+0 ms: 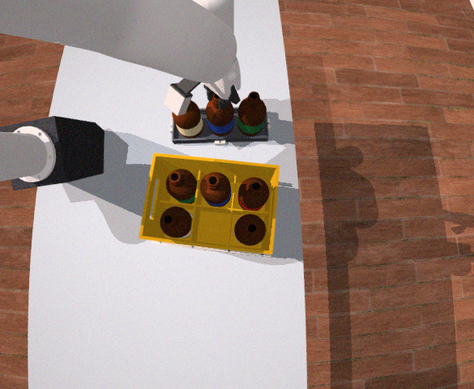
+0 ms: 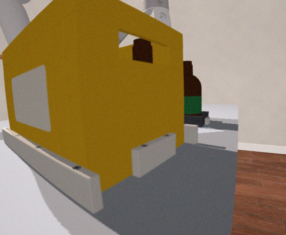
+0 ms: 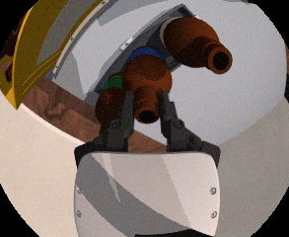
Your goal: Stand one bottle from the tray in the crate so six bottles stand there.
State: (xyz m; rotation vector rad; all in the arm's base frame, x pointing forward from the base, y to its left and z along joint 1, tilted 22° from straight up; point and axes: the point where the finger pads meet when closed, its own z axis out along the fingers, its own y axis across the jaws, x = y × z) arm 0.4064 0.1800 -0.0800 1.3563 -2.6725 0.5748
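Note:
A dark tray (image 1: 219,137) at the back of the white table holds three brown bottles: cream label (image 1: 187,119), blue label (image 1: 219,115), green label (image 1: 251,112). My gripper (image 1: 221,96) is shut on the neck of the blue-label bottle, which stands in the tray's middle; the wrist view shows the fingers clamped on its neck. The yellow crate (image 1: 209,206) in front of the tray holds several upright bottles; its front middle cell (image 1: 213,226) is empty. The green-label bottle (image 2: 192,94) also shows beside the crate (image 2: 92,91) in the exterior view.
The arm's base (image 1: 57,151) and a long link stretch over the left of the table. White stop blocks (image 2: 153,156) sit against the crate's foot. The table's right edge runs close to the crate and tray, with brick floor beyond.

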